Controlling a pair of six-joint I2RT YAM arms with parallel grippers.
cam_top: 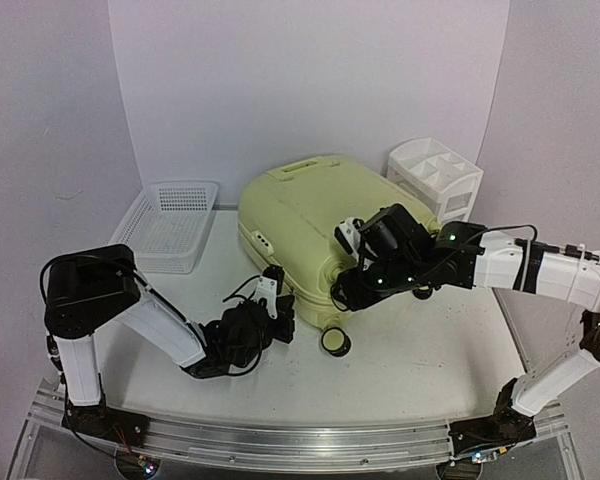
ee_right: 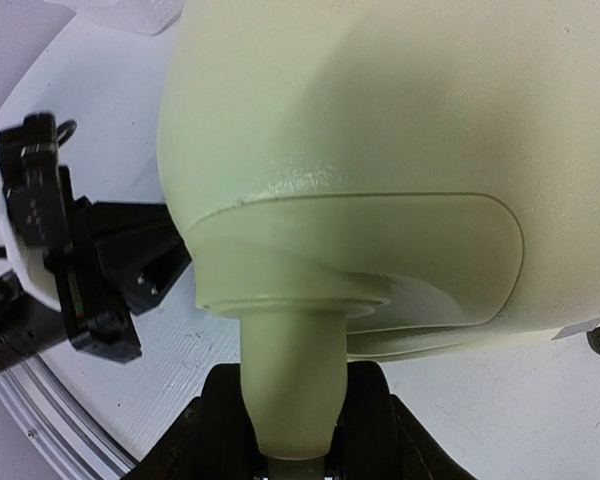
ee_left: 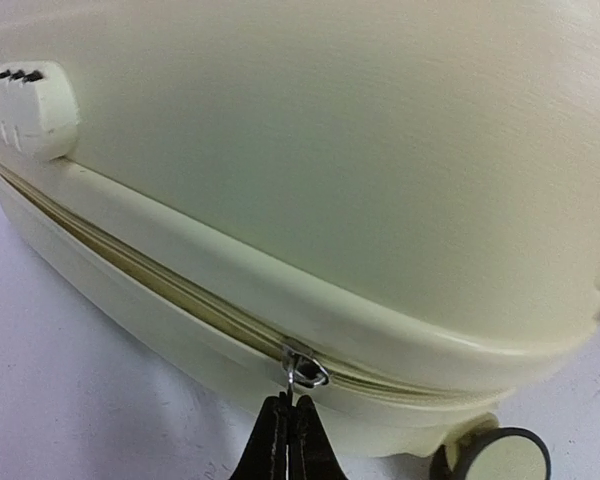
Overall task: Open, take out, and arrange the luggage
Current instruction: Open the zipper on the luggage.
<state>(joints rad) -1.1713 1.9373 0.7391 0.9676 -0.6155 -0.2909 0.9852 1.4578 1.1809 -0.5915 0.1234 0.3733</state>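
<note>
Pale yellow-green hard shell: the luggage (cam_top: 300, 215) lies flat and zipped closed on the tabletop (cam_top: 410, 370), directly ahead of both sets of fingers. The left fingers (ee_left: 277, 450) are pressed together, pinching the metal zipper pull (ee_left: 306, 372) just above their tips. From there the zipper seam runs up and leftward toward the combination lock (ee_left: 28, 105). A cream wheel (ee_left: 500, 458) sits just right of them. The right fingers (ee_right: 375, 430) stand half spread, clasping the wheel stem (ee_right: 292, 380) between them. A white mesh basket (cam_top: 170, 225) lies well beyond the left fingers.
</note>
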